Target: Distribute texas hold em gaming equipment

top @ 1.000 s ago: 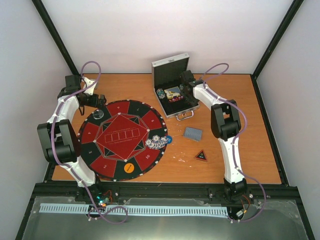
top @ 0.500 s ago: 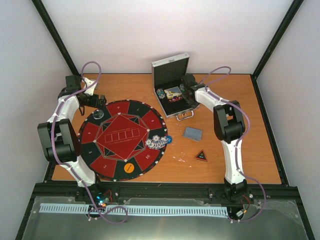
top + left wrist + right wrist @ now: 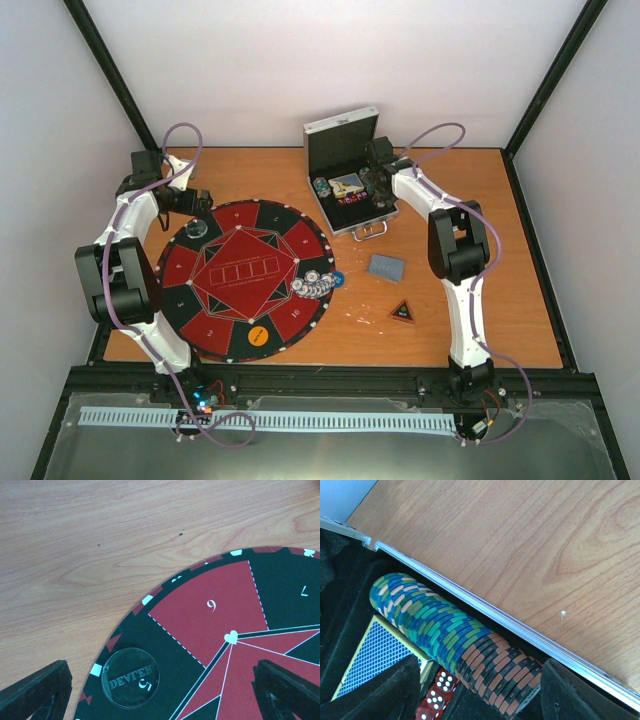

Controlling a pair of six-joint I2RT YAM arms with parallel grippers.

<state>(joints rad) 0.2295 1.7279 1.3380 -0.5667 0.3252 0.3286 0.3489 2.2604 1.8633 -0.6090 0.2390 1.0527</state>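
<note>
We look down into a booth with plain white walls and black frame posts rising at the corners. A wood-grain desk (image 3: 500,300) fills the floor of it, its surface bare to the right and at the far left corner. On its left half lies the large round red-and-black mat (image 3: 240,215), divided into numbered wedges. Behind the mat's right edge stands the silver aluminium case (image 3: 340,135), lid upright and its black lining exposed.

Our left gripper (image 3: 160,670) hangs over the mat's far-left rim with its jaws spread wide and nothing in them. Our right gripper (image 3: 480,677) reaches into the case, jaws apart on either side of the brown end of a row of poker chips (image 3: 445,630). We see a gap at one finger, so it is not clamped.

That row lies on edge along the case wall, green and blue running into brown. Beside it are a blue-backed card pack (image 3: 375,655) and red dice (image 3: 437,692). A loose cluster of chips (image 3: 315,284) sits on the mat's right edge, with a blue disc (image 3: 337,279) touching it. On bare desk right of the mat lie the grey-blue playing cards (image 3: 386,267) and, nearer us, the black-red triangle marker (image 3: 402,312). A yellow disc (image 3: 257,335) rests on the mat's near wedge. A clear disc (image 3: 130,677) lies below the left gripper.
</note>
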